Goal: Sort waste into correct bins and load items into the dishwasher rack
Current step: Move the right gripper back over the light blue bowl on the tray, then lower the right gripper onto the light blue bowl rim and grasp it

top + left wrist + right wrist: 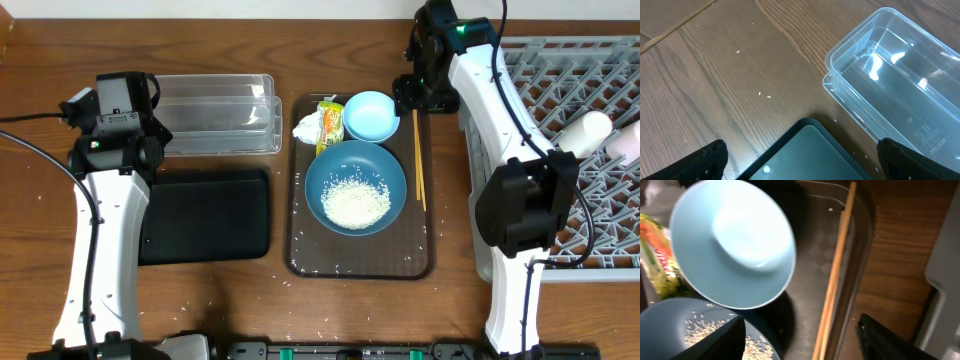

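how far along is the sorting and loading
Done: a cup lies in the rack. In hand: nothing; the right gripper hovers open over the chopsticks. Left: tissue, wrapper, chopsticks, small bowl and big bowl of rice all sit on the tray; the tub is empty.

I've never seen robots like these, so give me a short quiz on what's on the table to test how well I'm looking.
1. True or false: the rice lies in the large blue bowl.
2. Where do the chopsticks lie?
A. in the grey rack
B. on the brown serving tray, right of both bowls
C. in the clear tub
3. Fill in: the gripper hanging open over the tray, beside the small light-blue bowl, belongs to the robot's ____ arm.

Key
1. True.
2. B.
3. Right: it is the right gripper.
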### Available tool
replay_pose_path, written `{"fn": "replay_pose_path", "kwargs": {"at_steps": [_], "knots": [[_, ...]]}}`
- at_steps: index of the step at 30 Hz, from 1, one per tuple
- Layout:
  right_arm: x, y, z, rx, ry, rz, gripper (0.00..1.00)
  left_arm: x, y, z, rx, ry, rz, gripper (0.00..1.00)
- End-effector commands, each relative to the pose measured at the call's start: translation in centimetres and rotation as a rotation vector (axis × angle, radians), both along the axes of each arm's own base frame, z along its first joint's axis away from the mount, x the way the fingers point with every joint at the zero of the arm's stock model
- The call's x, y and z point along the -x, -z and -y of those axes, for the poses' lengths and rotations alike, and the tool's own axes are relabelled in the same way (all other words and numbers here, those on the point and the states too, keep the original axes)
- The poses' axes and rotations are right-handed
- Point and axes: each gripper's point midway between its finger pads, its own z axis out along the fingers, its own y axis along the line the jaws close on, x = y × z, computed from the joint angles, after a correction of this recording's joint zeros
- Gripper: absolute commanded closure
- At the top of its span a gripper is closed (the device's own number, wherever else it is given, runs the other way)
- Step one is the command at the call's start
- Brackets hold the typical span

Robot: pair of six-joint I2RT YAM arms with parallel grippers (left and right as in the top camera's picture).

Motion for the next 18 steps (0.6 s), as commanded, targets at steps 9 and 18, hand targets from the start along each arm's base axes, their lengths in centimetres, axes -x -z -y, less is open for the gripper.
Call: {"fn": "replay_pose_path", "kwargs": {"at_steps": [9,18], "knots": [[-1.1,-1.0,-8.9,-0.171,-0.166,0.125,0.32,0.1,0.0,-0.3,-0.011,-0.014,-0.002,0.02],[-2.0,-1.3,-12.0,0.014,-0.163,0.287,0.33,0.1,0.0,-0.3,-0.011,-0.014,-0.002,0.02]]}}
